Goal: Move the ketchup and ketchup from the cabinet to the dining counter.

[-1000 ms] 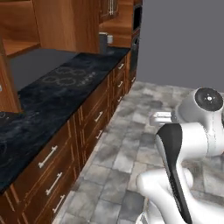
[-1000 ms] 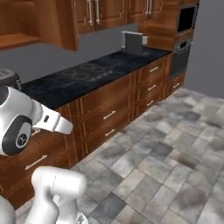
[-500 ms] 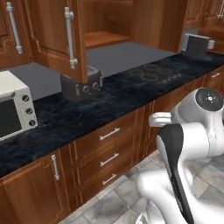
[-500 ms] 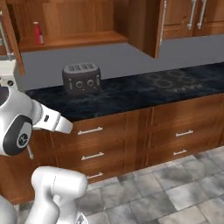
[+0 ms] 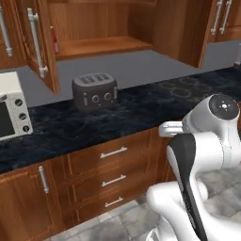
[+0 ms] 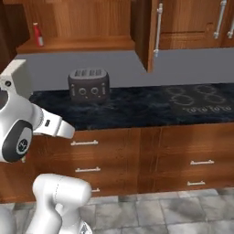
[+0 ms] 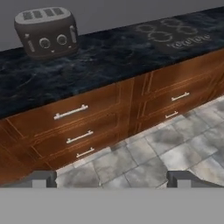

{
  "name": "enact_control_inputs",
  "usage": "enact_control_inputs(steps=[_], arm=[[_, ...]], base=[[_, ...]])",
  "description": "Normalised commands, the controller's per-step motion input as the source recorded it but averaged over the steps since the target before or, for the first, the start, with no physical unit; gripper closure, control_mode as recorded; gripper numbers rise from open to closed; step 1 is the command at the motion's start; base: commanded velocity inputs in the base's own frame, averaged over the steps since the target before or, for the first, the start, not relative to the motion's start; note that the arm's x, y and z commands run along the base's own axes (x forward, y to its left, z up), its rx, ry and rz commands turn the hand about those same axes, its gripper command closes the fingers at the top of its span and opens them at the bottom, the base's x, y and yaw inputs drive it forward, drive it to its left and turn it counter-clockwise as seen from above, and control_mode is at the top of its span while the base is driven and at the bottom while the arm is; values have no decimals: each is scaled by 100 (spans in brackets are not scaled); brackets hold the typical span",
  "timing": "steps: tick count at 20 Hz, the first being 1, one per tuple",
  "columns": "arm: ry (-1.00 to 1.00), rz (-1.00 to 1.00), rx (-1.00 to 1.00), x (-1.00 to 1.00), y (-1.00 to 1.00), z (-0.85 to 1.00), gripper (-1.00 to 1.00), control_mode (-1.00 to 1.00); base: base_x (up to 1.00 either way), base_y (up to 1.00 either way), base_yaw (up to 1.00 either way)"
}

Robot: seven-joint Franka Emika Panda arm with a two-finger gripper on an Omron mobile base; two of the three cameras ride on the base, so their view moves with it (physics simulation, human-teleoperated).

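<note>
While its fingers stand wide apart, the hand [image 7: 112,178] holds nothing above the drawers [image 7: 72,127].

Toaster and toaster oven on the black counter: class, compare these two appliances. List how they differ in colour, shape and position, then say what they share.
The toaster is dark grey and rounded, with slots on top; the toaster oven is pale cream and boxy. The toaster's knobs run along its front face; the toaster oven's knobs are stacked down its right edge. In the left base view the toaster stands fully in sight, while the toaster oven is cut off at the picture's left edge. Both rest on the black counter.
</note>
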Motion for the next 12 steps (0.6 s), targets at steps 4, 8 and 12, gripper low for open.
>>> enact_control_inputs(steps=[4, 8, 12], arm=[[0, 0, 0, 0, 0, 0, -100, 100], [0, 0, 0, 0, 0, 0, -100, 100], [0, 0, 0, 0, 0, 0, -100, 100]], base=[[45, -100, 45], [42, -36, 49], [52, 7, 53]])
